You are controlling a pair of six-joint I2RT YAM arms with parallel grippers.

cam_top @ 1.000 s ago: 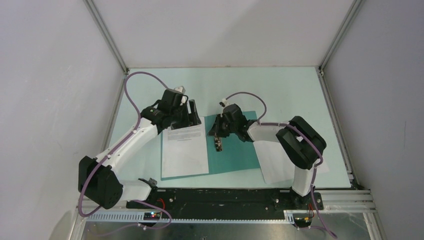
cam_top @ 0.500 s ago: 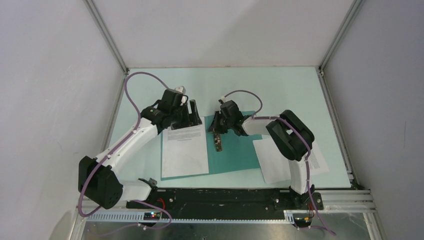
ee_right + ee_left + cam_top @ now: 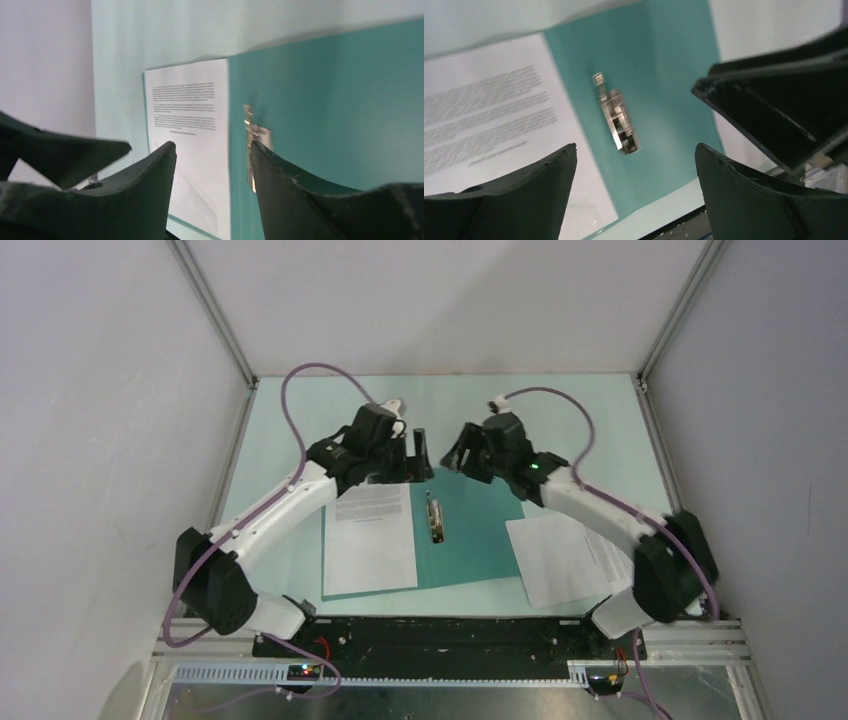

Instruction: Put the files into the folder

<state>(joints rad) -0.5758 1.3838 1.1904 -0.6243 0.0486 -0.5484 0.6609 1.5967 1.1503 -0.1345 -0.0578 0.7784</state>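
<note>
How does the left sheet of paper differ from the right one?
The left sheet lies on the folder's left half; the right sheet lies mostly on the table beside the folder. The left sheet sits square with the folder; the right sheet is skewed. The left sheet is uncovered except at its top edge; the right arm crosses over the right sheet. Both are white and lie flat.

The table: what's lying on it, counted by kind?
white paper sheets: 2
teal folder: 1
metal clip, on the folder: 1
Total: 4
</note>
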